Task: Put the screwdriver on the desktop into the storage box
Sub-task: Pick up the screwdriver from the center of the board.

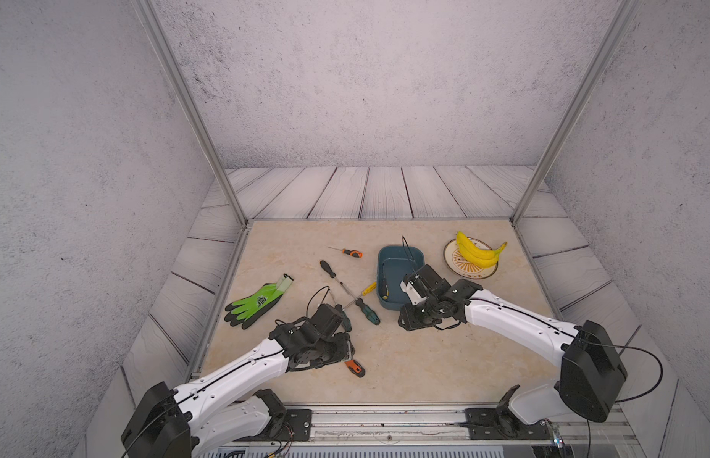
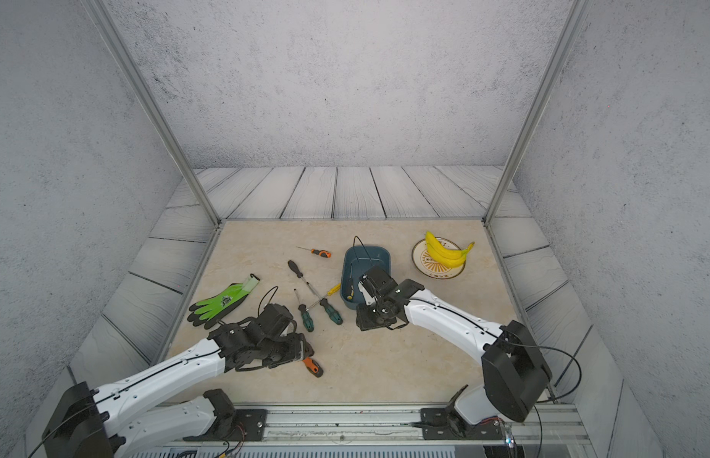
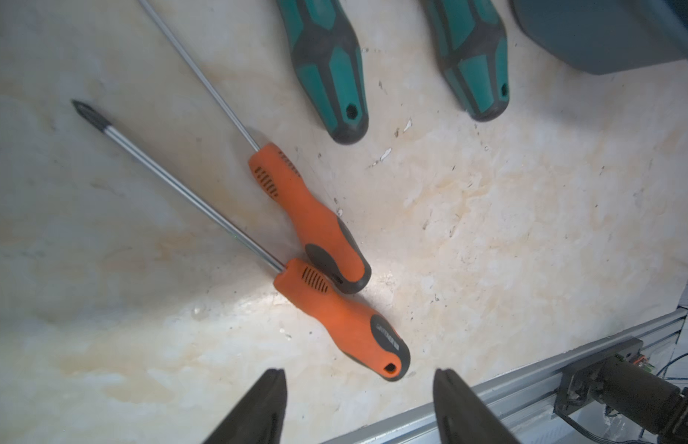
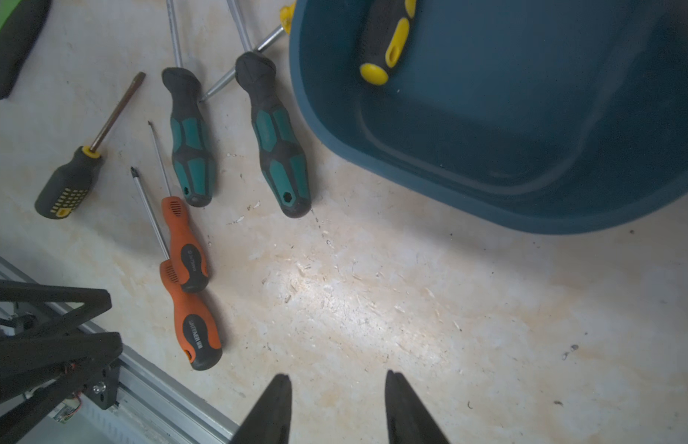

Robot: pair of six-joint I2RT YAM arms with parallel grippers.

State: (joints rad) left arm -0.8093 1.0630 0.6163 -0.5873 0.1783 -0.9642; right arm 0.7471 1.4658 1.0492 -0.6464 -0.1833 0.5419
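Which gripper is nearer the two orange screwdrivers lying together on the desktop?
Left. The left gripper is just over the handle ends of the orange screwdrivers; the right gripper is farther off, beside the blue box.

Right gripper [image 4: 336, 380]: jaws parted, empty, over bare bench [image 4: 411, 307]. Storage box [image 4: 431, 184] at one o'clock, with a yellow-black screwdriver [image 4: 384, 38] inside. Two orange screwdrivers [image 4: 185, 250] touch at ten o'clock. Two green-handled screwdrivers [image 4: 190, 153] lie at eleven.

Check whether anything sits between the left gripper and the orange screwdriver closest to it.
Nothing visible does. The left gripper is open, and the nearer orange screwdriver lies on bare desktop just ahead of its fingertips. A second orange screwdriver touches its handle on the far side, not in between.
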